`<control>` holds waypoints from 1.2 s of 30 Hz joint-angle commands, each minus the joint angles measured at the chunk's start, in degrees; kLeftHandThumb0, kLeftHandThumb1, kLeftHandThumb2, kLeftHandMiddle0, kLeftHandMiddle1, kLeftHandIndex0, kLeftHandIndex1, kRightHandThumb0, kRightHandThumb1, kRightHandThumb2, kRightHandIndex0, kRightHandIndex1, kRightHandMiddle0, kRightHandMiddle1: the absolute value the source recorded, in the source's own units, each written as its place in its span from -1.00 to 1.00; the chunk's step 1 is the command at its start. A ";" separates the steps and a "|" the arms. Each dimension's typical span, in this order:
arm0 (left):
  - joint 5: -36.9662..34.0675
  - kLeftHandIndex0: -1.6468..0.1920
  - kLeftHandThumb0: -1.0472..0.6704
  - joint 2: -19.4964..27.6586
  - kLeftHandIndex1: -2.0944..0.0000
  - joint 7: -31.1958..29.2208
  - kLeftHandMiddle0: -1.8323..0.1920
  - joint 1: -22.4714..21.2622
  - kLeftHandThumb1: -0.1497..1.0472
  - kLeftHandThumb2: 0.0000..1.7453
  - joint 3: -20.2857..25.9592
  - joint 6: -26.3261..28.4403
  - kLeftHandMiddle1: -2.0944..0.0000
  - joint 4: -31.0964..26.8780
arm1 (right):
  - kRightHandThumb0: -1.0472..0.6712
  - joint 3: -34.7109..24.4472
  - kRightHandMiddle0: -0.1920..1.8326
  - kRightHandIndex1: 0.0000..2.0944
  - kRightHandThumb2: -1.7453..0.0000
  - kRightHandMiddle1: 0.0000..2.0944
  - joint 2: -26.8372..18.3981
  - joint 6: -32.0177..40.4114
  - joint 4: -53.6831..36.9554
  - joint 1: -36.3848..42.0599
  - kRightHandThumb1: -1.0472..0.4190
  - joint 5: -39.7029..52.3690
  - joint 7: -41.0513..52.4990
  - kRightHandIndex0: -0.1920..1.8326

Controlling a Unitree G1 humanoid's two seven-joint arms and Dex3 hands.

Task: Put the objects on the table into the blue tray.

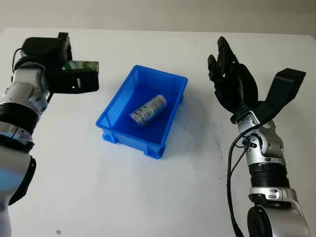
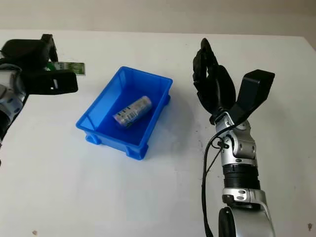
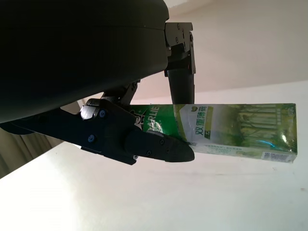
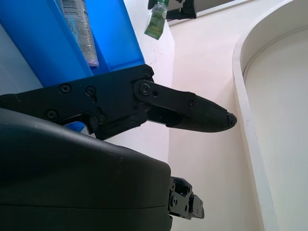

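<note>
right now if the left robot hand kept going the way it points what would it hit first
Probably the near wall of the blue tray: the left robot hand, holding the green box, points rightward toward it. Its height is unclear, so it may pass over the rim.

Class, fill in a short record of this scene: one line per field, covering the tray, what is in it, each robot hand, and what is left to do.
tray: blue tray, mid-table, open side up
in tray: silver can lying on its side
left hand: left hand left of the tray, above the table, shut on a green box
right hand: right hand open, right of the tray, holding nothing
task status: green box not yet in the tray
</note>
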 commanded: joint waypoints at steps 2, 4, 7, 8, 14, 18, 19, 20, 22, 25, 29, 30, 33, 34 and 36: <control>-0.40 0.74 -0.23 2.01 -1.00 1.11 0.23 -3.15 1.00 -0.71 1.86 0.81 -1.00 -1.54 | -0.52 -0.22 -1.00 -1.00 0.27 -1.00 0.13 0.16 -0.16 -0.56 -1.00 0.29 -0.10 -1.00; -0.70 0.86 -0.23 2.01 -1.00 1.18 0.28 -4.04 1.00 -0.70 2.55 1.73 -1.00 -1.45 | -0.52 -0.23 -1.00 -1.00 0.26 -1.00 0.22 -0.07 0.09 -0.61 -1.00 0.22 -0.19 -1.00; -2.16 0.61 -0.20 2.41 -1.00 1.38 0.18 -4.84 1.00 -0.72 4.71 1.62 -1.00 -3.75 | -0.52 -0.33 -1.00 -1.00 0.26 -1.00 0.25 -0.14 0.36 -0.67 -1.00 0.44 0.05 -1.00; -2.70 0.54 -0.20 2.62 -1.00 1.31 0.13 -4.68 1.00 -0.72 5.43 1.35 -1.00 -5.21 | -0.52 -0.32 -1.00 -1.00 0.26 -1.00 0.25 -0.14 0.39 -0.67 -1.00 0.51 0.17 -1.00; -7.95 0.28 -0.21 3.88 -1.00 -5.17 -0.05 0.35 1.00 -0.70 10.31 -0.28 -1.00 -20.45 | -0.53 -0.09 -1.00 -1.00 0.27 -1.00 0.25 -0.50 0.75 -0.62 -1.00 0.34 0.62 -1.00; -10.01 0.32 -0.21 3.76 -1.00 -10.57 -0.07 5.39 1.00 -0.71 13.52 3.26 -1.00 -33.86 | -0.53 -0.07 -1.00 -1.00 0.26 -1.00 0.22 -0.83 1.08 -0.61 -1.00 0.16 0.86 -1.00; -10.68 0.35 -0.20 3.35 -1.00 -12.13 -0.03 6.47 1.00 -0.72 14.32 4.58 -1.00 -37.05 | -0.53 -0.07 -1.00 -1.00 0.27 -1.00 0.23 -0.74 1.09 -0.63 -1.00 0.12 0.78 -1.00; -11.46 0.33 -0.19 2.89 -1.00 -13.97 -0.01 7.33 1.00 -0.71 15.02 6.08 -1.00 -40.00 | -0.53 -0.07 -1.00 -1.00 0.27 -1.00 0.24 -0.67 1.18 -0.71 -1.00 0.12 0.78 -1.00; -13.60 0.29 -0.18 2.19 -1.00 -17.36 0.00 8.72 1.00 -0.68 16.48 7.94 -1.00 -44.79 | -0.53 -0.04 -1.00 -1.00 0.27 -1.00 0.27 -0.69 1.25 -0.76 -1.00 0.02 0.66 -1.00; -16.51 0.31 -0.16 1.39 -1.00 -21.45 0.01 10.22 1.00 -0.66 18.11 9.99 -1.00 -50.52 | -0.53 -0.01 -1.00 -1.00 0.27 -1.00 0.28 -0.79 1.25 -0.68 -1.00 0.00 0.68 -1.00; -18.40 0.27 -0.15 0.79 -1.00 -25.48 0.08 11.45 1.00 -0.67 18.66 12.25 -1.00 -55.42 | -0.53 0.05 -1.00 -1.00 0.26 -1.00 0.33 -1.05 1.41 -0.69 -1.00 -0.05 0.74 -1.00; -19.09 0.30 -0.16 0.41 -1.00 -26.32 0.05 11.76 1.00 -0.67 18.82 12.72 -1.00 -56.10 | -0.53 0.00 -1.00 -1.00 0.26 -1.00 0.40 -0.91 1.37 -0.71 -1.00 0.03 0.63 -1.00; -20.29 0.28 -0.17 -0.04 -1.00 -28.72 -0.03 13.00 1.00 -0.67 18.47 13.03 -1.00 -57.75 | -0.53 -0.09 -1.00 -1.00 0.28 -1.00 0.51 -0.83 1.61 -0.79 -1.00 0.26 0.68 -1.00; -20.11 0.26 -0.19 -0.06 -1.00 -29.28 -0.05 13.39 1.00 -0.67 17.91 12.80 -1.00 -58.07 | -0.53 -0.10 -1.00 -1.00 0.28 -1.00 0.54 -0.97 1.74 -0.81 -1.00 0.27 0.77 -1.00; -19.89 0.16 -0.21 -0.53 -1.00 -30.56 -0.15 14.06 1.00 -0.65 16.95 13.09 -1.00 -58.68 | -0.53 -0.06 -1.00 -1.00 0.28 -1.00 0.57 -1.16 1.85 -0.81 -1.00 0.21 0.80 -1.00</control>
